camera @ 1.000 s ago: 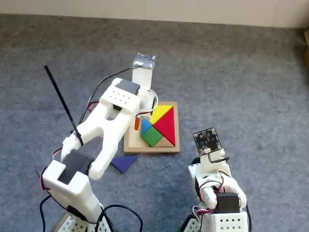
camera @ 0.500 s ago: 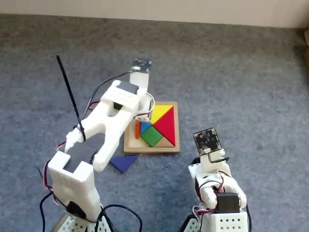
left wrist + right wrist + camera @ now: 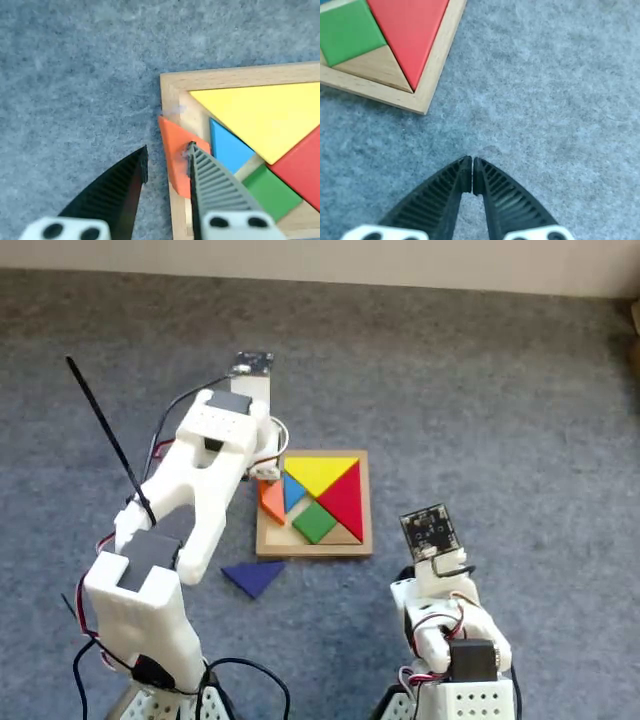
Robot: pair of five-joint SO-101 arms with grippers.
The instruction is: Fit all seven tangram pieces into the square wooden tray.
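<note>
Orange piece (image 3: pixel 175 162), half in and half out, lies tilted across the rim of the square wooden tray (image 3: pixel 225 77) beside the blue (image 3: pixel 227 147), yellow (image 3: pixel 265 112), green (image 3: pixel 272 192) and red (image 3: pixel 302 172) pieces. It looks light, stiff and smooth-faced, so it is best pinched across opposite thin edges. The left gripper (image 3: pixel 167 152) hovers with jaws apart, gripping nothing. The purple triangle (image 3: pixel 253 577) lies on the table near the tray, and the right gripper (image 3: pixel 471 172) has its jaws closed and empty.
</note>
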